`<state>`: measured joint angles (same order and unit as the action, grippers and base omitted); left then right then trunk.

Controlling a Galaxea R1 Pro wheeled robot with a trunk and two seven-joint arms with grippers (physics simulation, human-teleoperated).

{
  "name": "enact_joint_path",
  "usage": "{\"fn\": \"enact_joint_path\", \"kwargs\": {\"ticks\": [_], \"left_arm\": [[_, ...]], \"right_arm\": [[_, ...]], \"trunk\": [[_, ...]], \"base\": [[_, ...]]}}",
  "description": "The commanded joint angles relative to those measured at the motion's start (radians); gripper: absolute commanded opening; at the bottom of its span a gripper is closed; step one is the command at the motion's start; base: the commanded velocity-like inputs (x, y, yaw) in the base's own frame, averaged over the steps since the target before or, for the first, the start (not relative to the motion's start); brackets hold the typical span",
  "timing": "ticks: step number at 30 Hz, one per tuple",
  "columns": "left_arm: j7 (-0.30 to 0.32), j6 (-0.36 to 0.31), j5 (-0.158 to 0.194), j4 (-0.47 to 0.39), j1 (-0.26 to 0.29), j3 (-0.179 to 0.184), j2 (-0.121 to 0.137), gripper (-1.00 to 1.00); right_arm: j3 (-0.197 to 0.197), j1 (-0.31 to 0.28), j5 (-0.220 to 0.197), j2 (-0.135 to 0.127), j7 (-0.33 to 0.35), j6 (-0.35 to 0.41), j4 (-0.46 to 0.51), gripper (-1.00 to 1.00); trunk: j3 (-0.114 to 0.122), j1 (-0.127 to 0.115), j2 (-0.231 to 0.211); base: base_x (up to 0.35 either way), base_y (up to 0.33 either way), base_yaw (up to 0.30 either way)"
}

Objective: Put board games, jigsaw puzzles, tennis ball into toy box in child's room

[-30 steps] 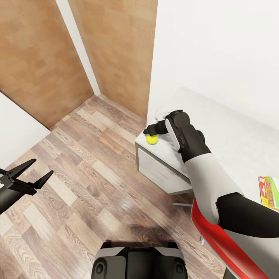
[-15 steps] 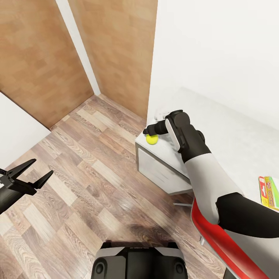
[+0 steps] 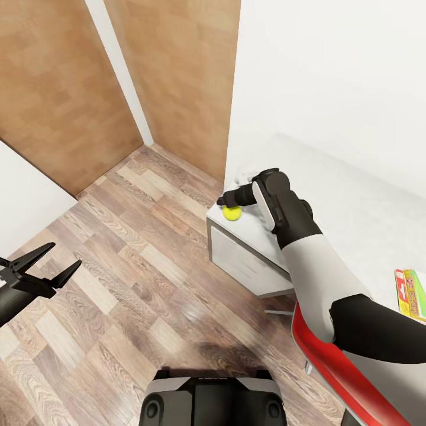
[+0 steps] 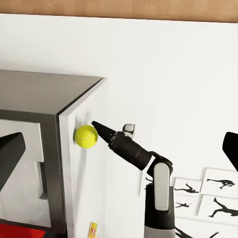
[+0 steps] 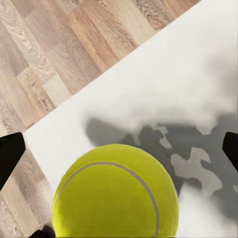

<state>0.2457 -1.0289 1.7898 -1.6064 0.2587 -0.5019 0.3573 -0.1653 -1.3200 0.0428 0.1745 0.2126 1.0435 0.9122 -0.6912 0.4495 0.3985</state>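
The small fuzzy yellow-green tennis ball (image 3: 232, 213) is resting near the corner of the flat white table (image 3: 355, 219), sitting between the spread black fingers of the right gripper (image 3: 226, 205). Well apart, the left gripper (image 3: 52, 262) is hanging open over wood-plank floor (image 3: 118, 284).

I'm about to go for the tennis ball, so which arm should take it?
Right. Its tool is already at the tennis ball near the table corner, fingers spread either side of it in the right wrist view. The left tool hangs open over the floor, well away from the ball.
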Motion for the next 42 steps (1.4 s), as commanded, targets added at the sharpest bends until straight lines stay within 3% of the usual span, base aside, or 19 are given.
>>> {"fn": "enact_joint_path", "kwargs": {"ticks": [1, 42], "left_arm": [[0.009, -0.003, -0.009, 0.000, 0.001, -0.001, 0.000, 1.00], [0.009, -0.004, -0.009, -0.001, 0.001, -0.001, 0.000, 1.00]], "right_arm": [[0.000, 0.000, 0.005, 0.000, 0.010, 0.004, 0.000, 1.00], [0.000, 0.049, 0.006, 0.000, 0.030, 0.004, 0.000, 1.00]], "trunk": [[-0.001, 0.001, 0.002], [-0.001, 0.001, 0.002]], "base": [[0.000, 0.000, 0.000], [0.000, 0.000, 0.000]]}}
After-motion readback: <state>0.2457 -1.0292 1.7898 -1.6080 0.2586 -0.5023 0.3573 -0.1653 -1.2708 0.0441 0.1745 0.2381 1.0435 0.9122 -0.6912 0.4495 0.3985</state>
